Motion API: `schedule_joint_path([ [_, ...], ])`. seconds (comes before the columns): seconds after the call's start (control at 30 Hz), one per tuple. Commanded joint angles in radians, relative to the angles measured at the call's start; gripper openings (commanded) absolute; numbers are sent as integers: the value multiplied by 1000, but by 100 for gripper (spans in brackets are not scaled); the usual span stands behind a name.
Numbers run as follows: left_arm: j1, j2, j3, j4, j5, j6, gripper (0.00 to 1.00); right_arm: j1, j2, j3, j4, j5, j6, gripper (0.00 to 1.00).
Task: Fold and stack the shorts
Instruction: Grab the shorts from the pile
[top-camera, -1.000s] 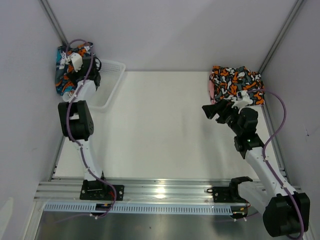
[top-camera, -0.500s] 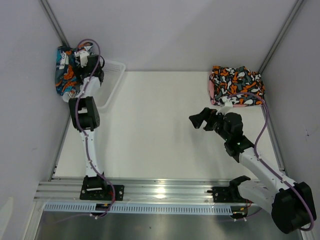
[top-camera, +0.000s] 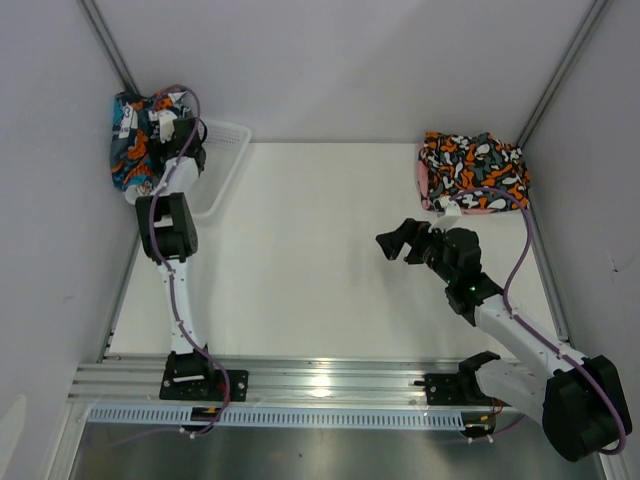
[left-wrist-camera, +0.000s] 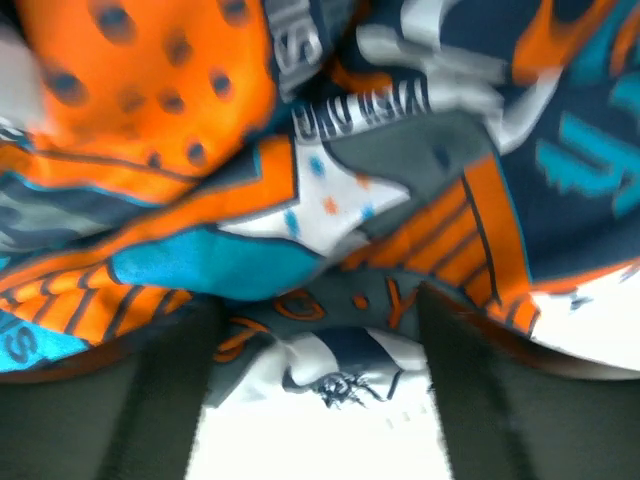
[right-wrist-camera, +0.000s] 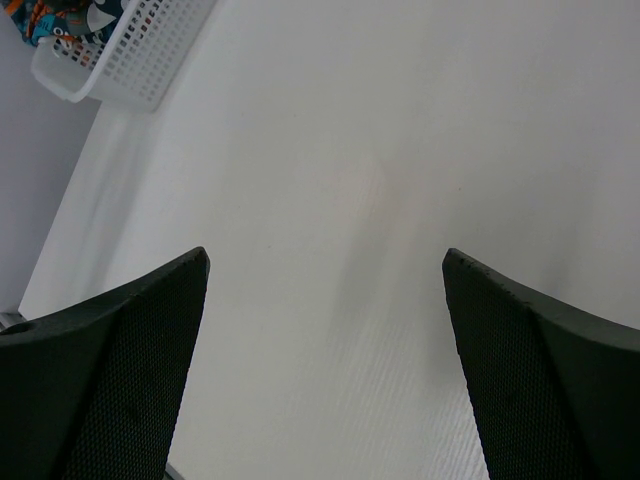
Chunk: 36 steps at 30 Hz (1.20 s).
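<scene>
The teal-navy shorts with orange and white graphics lie bunched in the white mesh basket at the far left. My left gripper is down on them. In the left wrist view the shorts fill the frame, and the left gripper stands open with cloth at its tips. The black shorts with orange-white blotches lie folded at the far right on the pink shorts, of which only an edge shows. My right gripper is open and empty over the bare table, left of that stack.
In the right wrist view the right gripper faces the white table, with the basket and a bit of the teal-navy shorts at the top left. Grey walls close in on both sides. The arm bases sit on a rail.
My right arm has swung left, away from the folded stack, with its gripper open. My left arm has shifted slightly over the shorts in the basket.
</scene>
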Motion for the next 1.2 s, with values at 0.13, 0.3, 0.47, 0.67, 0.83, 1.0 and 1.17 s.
schedule_joint_path([
  [0.13,66,14,117,-215,-25,-65,30,10,1,-9,65,1,-10,99],
  [0.3,88,-28,40,-155,-31,-65,0,10,-13,-20,64,5,-11,99],
  [0.47,80,-87,-32,-105,-35,-54,0,8,8,-17,76,-4,-10,99],
  [0.67,53,-190,-129,-25,-15,-54,0,10,11,-22,78,8,-13,99],
  [0.83,-13,-276,-134,-10,-62,-43,0,10,13,-25,76,14,-17,99],
  [1.0,-85,-406,-132,38,-127,7,0,13,16,-34,81,17,-17,99],
  [1.17,-172,-537,-126,149,-171,113,0,13,28,-34,81,20,-17,99],
])
